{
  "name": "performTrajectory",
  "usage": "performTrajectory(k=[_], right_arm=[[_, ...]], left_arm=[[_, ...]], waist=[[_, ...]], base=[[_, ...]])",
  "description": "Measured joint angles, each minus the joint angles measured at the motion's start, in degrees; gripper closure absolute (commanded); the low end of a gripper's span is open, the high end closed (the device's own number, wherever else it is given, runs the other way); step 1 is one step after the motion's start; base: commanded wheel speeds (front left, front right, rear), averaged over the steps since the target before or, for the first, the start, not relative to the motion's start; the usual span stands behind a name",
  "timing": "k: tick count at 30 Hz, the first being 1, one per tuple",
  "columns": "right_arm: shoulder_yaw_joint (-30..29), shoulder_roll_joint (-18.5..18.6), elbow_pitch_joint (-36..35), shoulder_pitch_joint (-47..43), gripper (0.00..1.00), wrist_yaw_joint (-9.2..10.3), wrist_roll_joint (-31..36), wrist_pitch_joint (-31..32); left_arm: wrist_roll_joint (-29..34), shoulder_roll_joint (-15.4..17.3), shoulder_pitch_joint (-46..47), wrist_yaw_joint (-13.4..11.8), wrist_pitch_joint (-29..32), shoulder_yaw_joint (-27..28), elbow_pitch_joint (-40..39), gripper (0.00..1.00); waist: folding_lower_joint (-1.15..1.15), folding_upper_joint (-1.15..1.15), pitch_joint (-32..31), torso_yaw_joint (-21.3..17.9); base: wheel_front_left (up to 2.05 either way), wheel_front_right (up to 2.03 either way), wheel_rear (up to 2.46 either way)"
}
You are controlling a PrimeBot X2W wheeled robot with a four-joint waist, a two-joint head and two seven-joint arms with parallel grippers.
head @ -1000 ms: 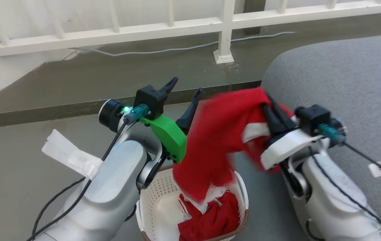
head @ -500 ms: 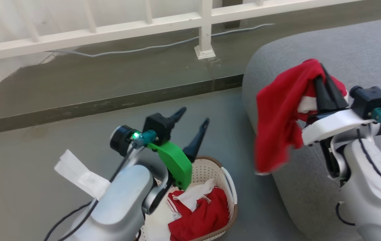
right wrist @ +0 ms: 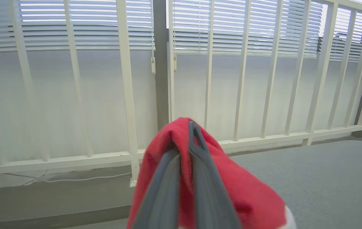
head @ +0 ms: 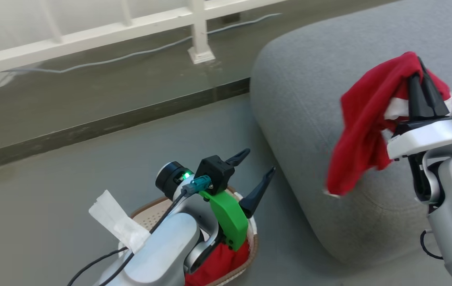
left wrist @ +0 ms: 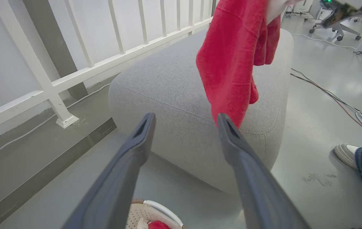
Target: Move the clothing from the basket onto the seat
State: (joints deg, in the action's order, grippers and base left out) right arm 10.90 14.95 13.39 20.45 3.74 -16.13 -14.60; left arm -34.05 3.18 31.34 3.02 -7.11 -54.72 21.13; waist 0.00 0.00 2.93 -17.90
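Clothing (head: 363, 131) in red hangs over grey seat (head: 301, 99), clamped in right gripper (head: 416, 68); left gripper (head: 261, 160), fingers apart, hovers beside seat above basket (head: 148, 203).

Smooth grey floor (head: 91, 167), kinda glossy. The basket (head: 146, 205) sits on it just beside the big seat (head: 309, 99). A pale cable (head: 130, 55) runs along the raised ledge (head: 91, 99) by the railing post (head: 201, 55).
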Motion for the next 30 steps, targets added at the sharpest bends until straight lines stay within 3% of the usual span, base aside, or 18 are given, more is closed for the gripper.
performTrajectory(k=[17, 27, 30], right_arm=[[-4.1, 1.44, -2.65, -1.2, 1.0, -0.09, 0.01, 0.0], [-5.44, 0.68, -2.92, -0.44, 1.0, -0.31, -0.53, 0.0], [-5.44, 0.75, -1.82, 2.44, 1.0, -1.2, -0.53, 0.0]], left_arm=[[0.76, -0.08, -0.17, -0.02, 0.62, -2.33, -3.26, 0.0], [1.68, -0.09, 0.73, -0.02, 1.62, -3.07, -3.75, 0.0], [2.7, -0.04, 1.33, -0.21, 2.13, -2.9, -4.11, 0.0]], waist=[[0.0, 0.0, 3.05, -11.46], [0.0, 0.0, 7.54, -13.61], [0.0, 0.0, 8.64, -13.74]], base=[[0.0, 0.0, 0.0], [0.0, 0.0, 0.0], [0.0, 0.0, 0.0]])
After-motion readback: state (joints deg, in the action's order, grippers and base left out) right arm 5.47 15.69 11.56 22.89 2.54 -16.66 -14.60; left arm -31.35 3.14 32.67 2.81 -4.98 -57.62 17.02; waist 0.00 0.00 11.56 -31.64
